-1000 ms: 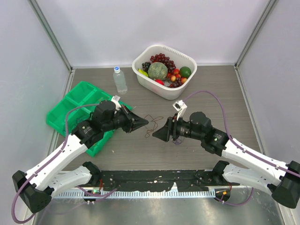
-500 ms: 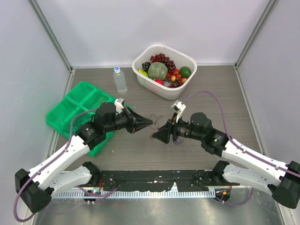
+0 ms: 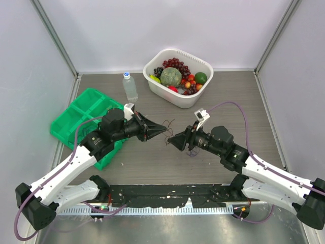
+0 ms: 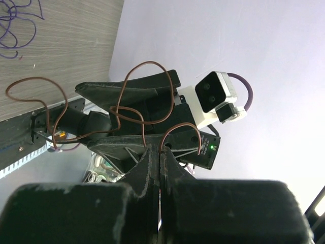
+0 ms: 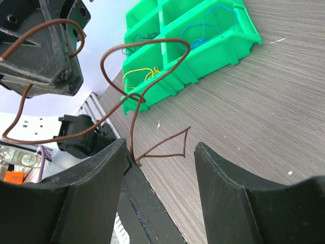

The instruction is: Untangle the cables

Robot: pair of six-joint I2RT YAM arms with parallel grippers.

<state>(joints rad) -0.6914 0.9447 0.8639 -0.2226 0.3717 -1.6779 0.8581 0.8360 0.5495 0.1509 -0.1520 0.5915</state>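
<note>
Left end effector (image 4: 159, 152) was pinched shut on the brown cable (image 4: 147, 62), lifted off the surface (image 3: 228, 96). Right end effector (image 5: 160, 152) gaped wide, wire just beside one finger. Risk: closing misses the thin wire, or tugging slips it free.

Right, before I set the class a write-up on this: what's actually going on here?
Two robot arms are untangling thin wire cables. The left pincer is shut on a brown cable, holding it up off the table. The right pincer faces it, open, with the cable's loose end beside it, not gripped. A purple cable lies on the table, and a yellow cable and a blue cable sit in separate compartments of the green tray.
</note>
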